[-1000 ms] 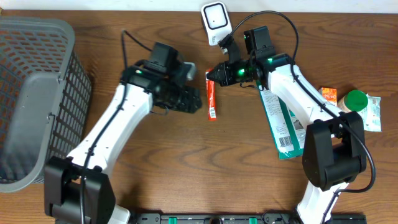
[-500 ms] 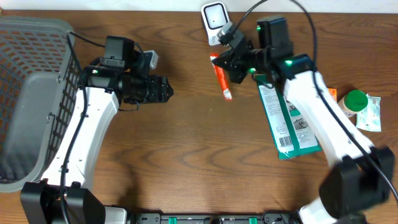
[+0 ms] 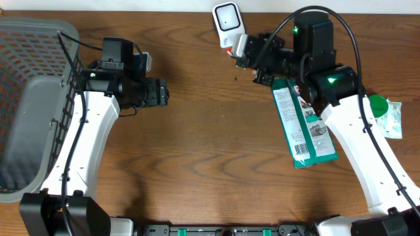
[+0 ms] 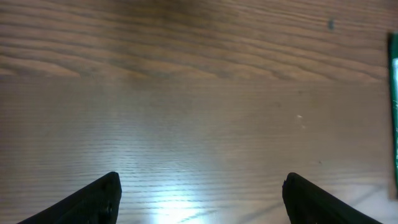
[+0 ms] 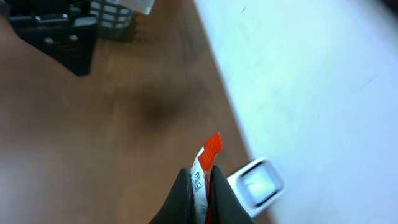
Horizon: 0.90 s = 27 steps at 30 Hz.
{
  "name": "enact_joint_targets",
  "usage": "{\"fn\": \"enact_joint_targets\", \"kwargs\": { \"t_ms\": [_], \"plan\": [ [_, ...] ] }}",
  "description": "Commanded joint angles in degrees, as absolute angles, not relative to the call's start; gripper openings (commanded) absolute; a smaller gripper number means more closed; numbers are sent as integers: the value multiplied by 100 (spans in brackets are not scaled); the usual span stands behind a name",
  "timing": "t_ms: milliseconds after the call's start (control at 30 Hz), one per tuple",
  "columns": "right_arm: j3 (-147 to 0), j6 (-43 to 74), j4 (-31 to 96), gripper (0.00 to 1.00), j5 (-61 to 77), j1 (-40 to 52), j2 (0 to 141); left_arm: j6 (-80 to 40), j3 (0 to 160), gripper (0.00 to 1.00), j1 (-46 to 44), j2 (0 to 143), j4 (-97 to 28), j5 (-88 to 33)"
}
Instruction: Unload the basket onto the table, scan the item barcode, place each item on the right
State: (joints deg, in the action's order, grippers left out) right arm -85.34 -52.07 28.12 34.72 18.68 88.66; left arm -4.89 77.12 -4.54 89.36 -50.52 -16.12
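Fingers [image 5: 177, 202] of the right gripper [image 5: 200, 177] are pinched tight on the sachet [image 5: 205, 160], gripping its lower end. The red tip sticks out toward 1 o'clock, with the white printed part just above the pads. Scanner [image 5: 255, 183] is at 4 o'clock of the sachet, just beside the fingers; can't tell if they touch. The rest is blurred: left gripper [image 5: 56, 34] is the black block at 10 o'clock of frame, with basket [image 5: 121, 7] mesh at 11 o'clock behind it. Table [image 5: 93, 137] is brown wood, with a pale surface [image 5: 311, 81] beyond its edge from 12 to 4 o'clock.

Left wrist: two fingertips [image 4: 99, 199] poke in at 7 and 5 o'clock, spread wide, only bare wood between them. Thin green strip [image 4: 393, 106] at the 3 o'clock edge; can't tell what it is.

Overhead: white scanner at the table's 12 o'clock edge. Right gripper is at 5 o'clock of it, just beside. The fingers mostly hide the sachet here; only a bit of white and red shows between gripper and scanner. Left gripper is at 9 o'clock of the right one, well apart, pointing to 3 o'clock and holding nothing. Basket is at the 9 o'clock edge, just beside the left arm [image 3: 85, 151]. Green packet [image 3: 303, 124] lies flat at 5 o'clock of the right gripper, partly under the right arm [image 3: 357, 141]. Green cap [image 3: 375, 105] is at 3 o'clock of the packet, near it.
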Motion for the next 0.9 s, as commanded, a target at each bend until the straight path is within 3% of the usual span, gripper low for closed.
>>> {"fn": "enact_joint_targets", "kwargs": {
  "t_ms": [0, 233, 367, 700, 867],
  "plan": [
    [-8534, -6125, 2440, 1, 3476, 1922, 8960, -497, 7791, 84, -419, 8912, -5048, -1253],
    [-8534, -6060, 1151, 1, 3413, 1999, 9362, -495, 7791, 84, -419, 8912, -5048, -1253],
    [-8799, -4471, -40, 1, 3629, 1933, 9751, -497, 7791, 84, -419, 8912, -5048, -1253],
    [-11397, -4329, 803, 1, 4038, 1820, 11334, -495, 7791, 85, -419, 8912, -5048, -1253],
    [-11655, -4333, 298, 1, 3791, 1824, 12075, -497, 7791, 85, -419, 8912, -5048, -1253]
  ]
}}
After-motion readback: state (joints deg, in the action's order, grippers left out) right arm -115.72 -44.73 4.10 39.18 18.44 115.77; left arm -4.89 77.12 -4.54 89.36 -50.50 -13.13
